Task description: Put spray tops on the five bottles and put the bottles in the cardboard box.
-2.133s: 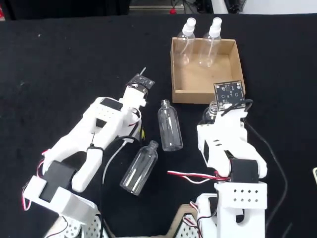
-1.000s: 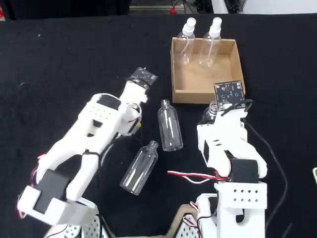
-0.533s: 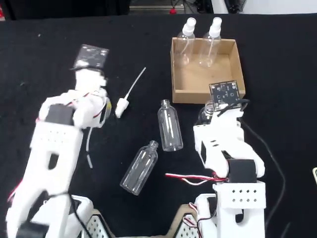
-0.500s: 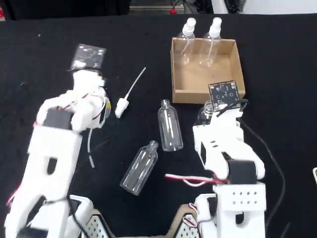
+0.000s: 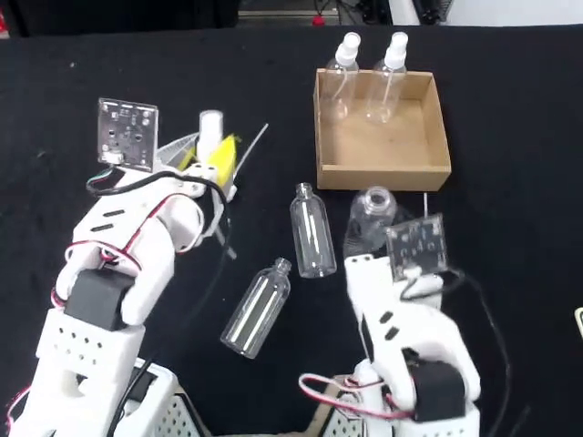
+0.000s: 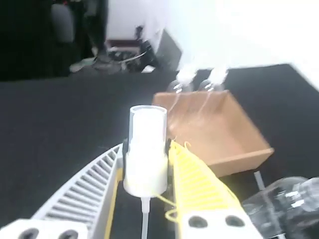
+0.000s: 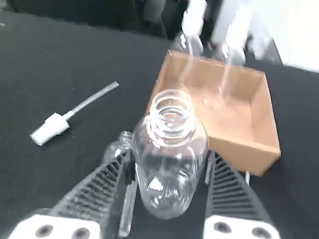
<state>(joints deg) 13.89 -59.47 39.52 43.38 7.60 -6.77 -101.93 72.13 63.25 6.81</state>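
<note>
My left gripper (image 5: 211, 146) (image 6: 145, 149) is shut on a white spray top (image 5: 210, 125) (image 6: 146, 154), held upright above the table's left middle. Its thin tube hangs down between the fingers. Nearer the front, in front of the box, my right gripper (image 5: 372, 226) (image 7: 169, 172) is shut on a clear open-necked bottle (image 5: 373, 202) (image 7: 172, 149) (image 6: 279, 199), held upright. The cardboard box (image 5: 383, 173) (image 7: 239, 149) (image 6: 239, 159) holds two bottles with spray tops (image 5: 346, 64) (image 5: 393, 62) at its far wall. Two uncapped bottles (image 5: 311, 229) (image 5: 258, 305) lie on the black table.
Another spray top (image 7: 50, 130) lies on the table left of the box; its tube (image 5: 256, 138) sticks out from under my left gripper. The box's near half is bare cardboard. Black cloth covers the table (image 5: 510, 237).
The left arm rose and now holds a spray top upright. The right arm tilted in front of the box with its bottle, which now shows fully.
</note>
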